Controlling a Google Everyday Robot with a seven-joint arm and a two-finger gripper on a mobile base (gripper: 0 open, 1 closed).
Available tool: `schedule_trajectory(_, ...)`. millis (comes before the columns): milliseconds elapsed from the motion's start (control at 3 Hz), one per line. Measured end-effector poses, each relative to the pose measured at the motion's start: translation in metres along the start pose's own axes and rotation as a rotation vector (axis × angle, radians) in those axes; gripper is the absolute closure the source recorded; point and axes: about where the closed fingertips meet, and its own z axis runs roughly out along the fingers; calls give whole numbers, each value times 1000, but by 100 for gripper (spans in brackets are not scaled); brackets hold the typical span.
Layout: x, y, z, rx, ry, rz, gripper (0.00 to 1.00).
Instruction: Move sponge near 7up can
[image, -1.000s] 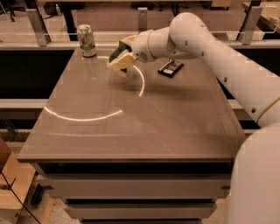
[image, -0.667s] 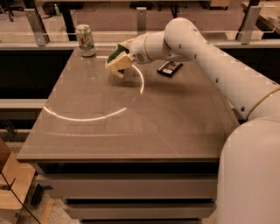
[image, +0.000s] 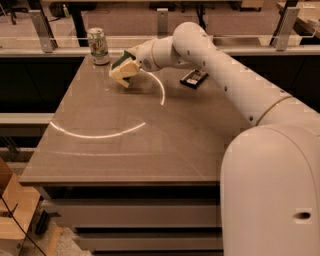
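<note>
Over the far left part of the table, I am holding the gripper with its fingers clamped on the sponge, which is tilting, green side uppermost, near the upright 7up can. A flat black packet is lying well apart.

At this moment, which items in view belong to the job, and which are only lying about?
Job:
- sponge, gripped in the tool above the table's far left part
- 7up can, upright at the far left corner

Lying about:
- black packet, flat on the table, right of the tool
</note>
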Motion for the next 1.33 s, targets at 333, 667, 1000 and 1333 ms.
schedule_trajectory(333, -14, 1, 21, -18, -14, 2, 100)
schedule_trajectory(667, -27, 3, 38, -24, -20, 12, 82)
schedule_trajectory(1000, -37, 1, 51, -11, -17, 30, 59)
schedule_trajectory(1333, -36, -3, 56, 19, 2, 60, 35)
